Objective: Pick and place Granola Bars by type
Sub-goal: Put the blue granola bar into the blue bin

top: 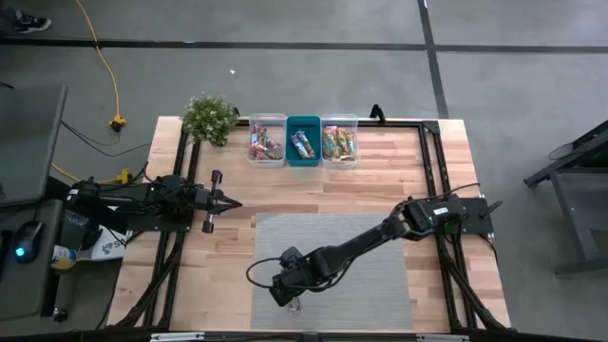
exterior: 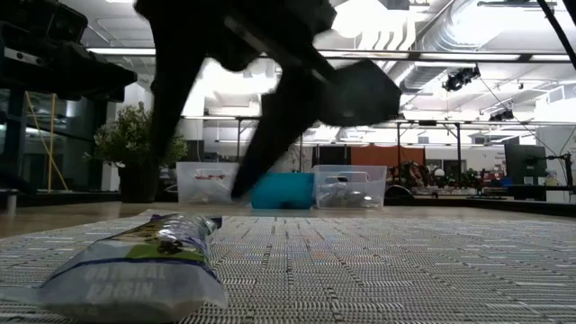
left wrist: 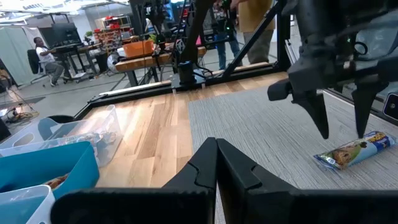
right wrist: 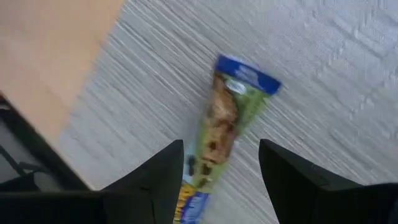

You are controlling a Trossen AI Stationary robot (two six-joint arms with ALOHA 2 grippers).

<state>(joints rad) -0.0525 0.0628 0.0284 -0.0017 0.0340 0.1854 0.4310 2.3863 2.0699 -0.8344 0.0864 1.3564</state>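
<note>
- Granola bars: I see most of them already in the three bins at the far edge of the table – clear bin [top: 266, 140], teal bin [top: 304, 141], second clear bin [top: 339, 140]. All three hold wrapped bars; I can't read from overhead whether each bin holds only one type.
- One bar [right wrist: 227, 134] is left out, lying flat on the grey mat [top: 370, 285] near the table's front edge. Green wrapper with blue ends; the low view shows "raisin" lettering on it.
- I see no other loose bars on the mat or the wood, so I judge this is the last one and the sort is nearly done.
- Right gripper [right wrist: 219, 171] hangs over that bar, fingers apart, one on each long side. The left wrist view shows the fingertips [left wrist: 320, 121] above the mat, not touching the wrapper. No grip yet.
- Bar sits at a slight angle between the fingers; I judge it's lined up well enough to close on.
- Left gripper [top: 231, 203] waits over the bare wood at the left side, fingers together, holding nothing.
- Left to do, as I read it: lower, close on the bar, carry it across to the matching bin, drop.
- Risk: thin slick wrapper flat on a woven mat, fingers could slide over it.
</note>
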